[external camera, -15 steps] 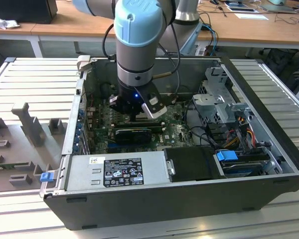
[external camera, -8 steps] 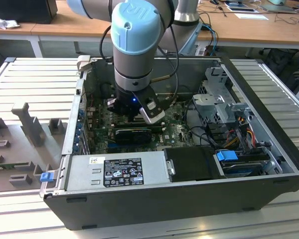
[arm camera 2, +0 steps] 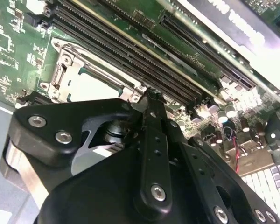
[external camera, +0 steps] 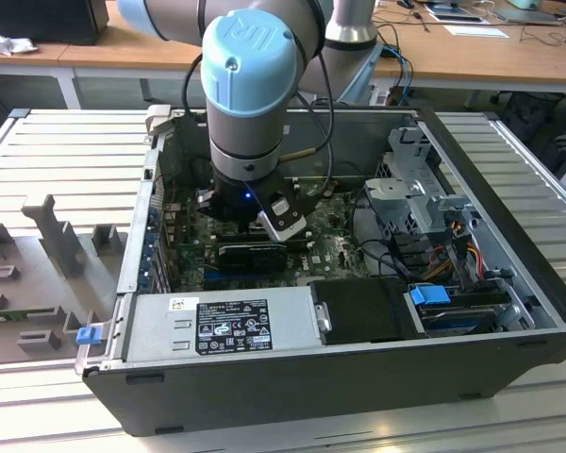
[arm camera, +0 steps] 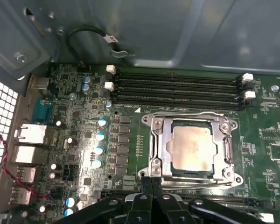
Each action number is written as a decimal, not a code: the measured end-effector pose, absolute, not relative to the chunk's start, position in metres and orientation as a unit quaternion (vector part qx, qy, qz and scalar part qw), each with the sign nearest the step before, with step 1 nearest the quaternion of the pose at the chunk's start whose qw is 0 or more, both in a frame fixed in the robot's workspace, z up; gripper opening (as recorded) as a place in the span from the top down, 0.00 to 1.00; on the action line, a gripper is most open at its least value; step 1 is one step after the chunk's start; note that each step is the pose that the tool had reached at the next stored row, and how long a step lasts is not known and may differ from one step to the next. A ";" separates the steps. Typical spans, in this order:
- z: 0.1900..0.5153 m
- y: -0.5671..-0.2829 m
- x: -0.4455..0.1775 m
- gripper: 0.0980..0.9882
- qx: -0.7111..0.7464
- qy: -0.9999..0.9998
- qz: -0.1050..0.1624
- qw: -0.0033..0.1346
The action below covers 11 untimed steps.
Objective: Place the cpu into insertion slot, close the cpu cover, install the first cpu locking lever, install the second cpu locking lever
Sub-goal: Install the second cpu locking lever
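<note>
Tool (arm camera: pixel 151 184) seen closed, nothing held, poised at socket edge; cpu (arm camera: pixel 191 148) seated in slot, cover (arm camera: pixel 192 120) lowered over it.

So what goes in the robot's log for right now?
cpu: seated in insertion slot | cpu cover: closed | gripper: shut, at socket edge

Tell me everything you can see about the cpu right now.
The cpu is a flat square chip with a pale silver-grey metal top, mottled with tan smudges. It lies level in the insertion slot on the green board, with the cpu cover shut around it as a metal frame. The gripper sits at the socket's edge, not touching the chip.
</note>
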State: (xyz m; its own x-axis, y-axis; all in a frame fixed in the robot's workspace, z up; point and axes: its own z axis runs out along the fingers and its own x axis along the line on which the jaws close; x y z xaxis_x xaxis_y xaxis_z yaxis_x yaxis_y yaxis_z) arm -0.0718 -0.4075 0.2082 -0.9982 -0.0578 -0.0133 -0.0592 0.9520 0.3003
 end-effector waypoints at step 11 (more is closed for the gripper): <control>0.196 -0.407 -0.073 0.99 -0.030 0.985 0.172 0.003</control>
State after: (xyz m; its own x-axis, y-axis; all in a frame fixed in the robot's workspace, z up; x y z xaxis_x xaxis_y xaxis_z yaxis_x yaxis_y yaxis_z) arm -0.0734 -0.4073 0.1959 -0.9982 -0.0572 -0.0157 -0.0592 0.9388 0.3394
